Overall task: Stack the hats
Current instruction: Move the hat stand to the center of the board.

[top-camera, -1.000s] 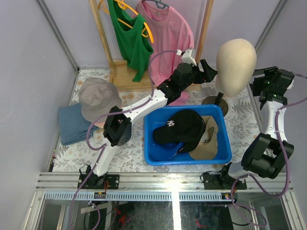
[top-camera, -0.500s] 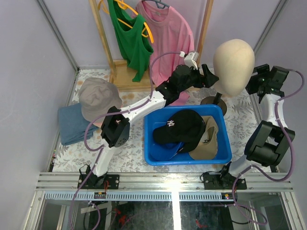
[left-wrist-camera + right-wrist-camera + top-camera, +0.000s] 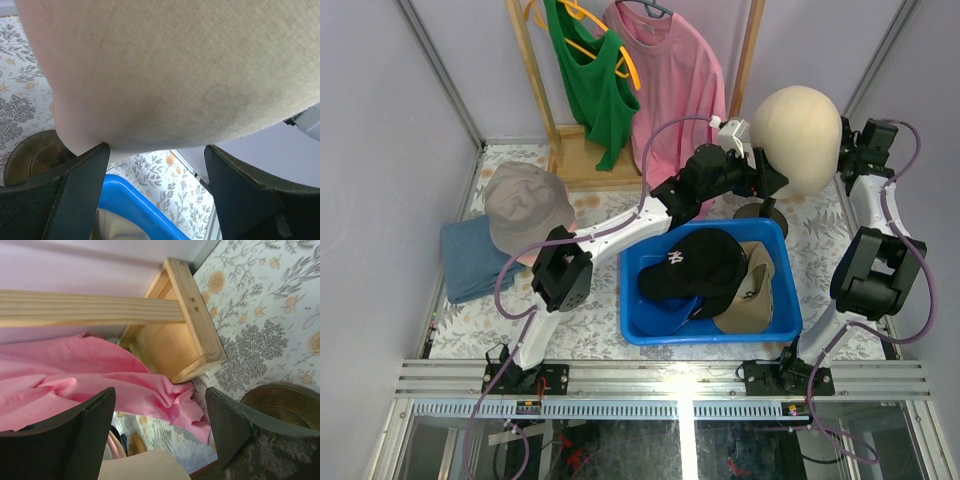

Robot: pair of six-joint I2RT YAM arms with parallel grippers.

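**Left arm.** The left gripper [image 3: 763, 180] reaches across the blue bin [image 3: 636, 325] to the cream mannequin head [image 3: 802, 135]. In the left wrist view its jaws are spread wide, with the tips at the lower curve of the head. One tip appears to touch the head.

**Right arm.** The right gripper [image 3: 857, 142] is raised just beside the head on the opposite side. Its jaws are spread, with part of the head between them. The right wrist view shows the pink shirt [image 3: 75, 375] and the wooden rack base [image 3: 185, 335] beyond them.

**Hats.**
- The black cap with white logo [image 3: 695, 263] lies in the bin.
- The khaki cap [image 3: 752, 290] lies in the bin, touching the black cap on its right.
- The grey-taupe bucket hat [image 3: 525, 205] rests on a blue fabric item [image 3: 470, 260] at the left of the bench [image 3: 580, 335], well apart from the bin.
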